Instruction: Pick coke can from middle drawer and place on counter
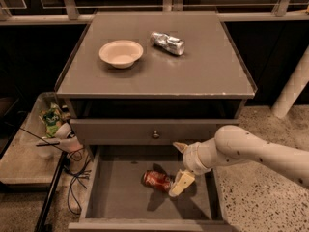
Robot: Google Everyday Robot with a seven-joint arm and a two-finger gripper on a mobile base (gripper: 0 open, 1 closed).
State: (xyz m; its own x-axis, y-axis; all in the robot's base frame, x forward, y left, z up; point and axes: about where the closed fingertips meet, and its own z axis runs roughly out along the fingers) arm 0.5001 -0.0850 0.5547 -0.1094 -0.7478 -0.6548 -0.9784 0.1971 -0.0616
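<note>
Red can: the coke can (157,180) lies on its side on the floor of the open middle drawer (120,199), towards the front and a little right of centre.
Pincer: the gripper (177,169) hangs low inside the drawer at the end of the pale arm (251,151), which reaches in from the right; its two fingers stand spread wide and hold nothing.
Which way: the can sits on the camera-left side of the nearer finger (181,183), just beside it and perhaps touching, and not between the two.
Long axis: roughly side to side across the drawer, tilted slightly.
Next move, as judged: the gripper must shift left and straddle the can before it can close.
Writing: white marks show on the red can, but no word or brand can be read.
Counter: the counter (193,79) above carries a pale bowl (121,53) and a silver can (167,43).
</note>
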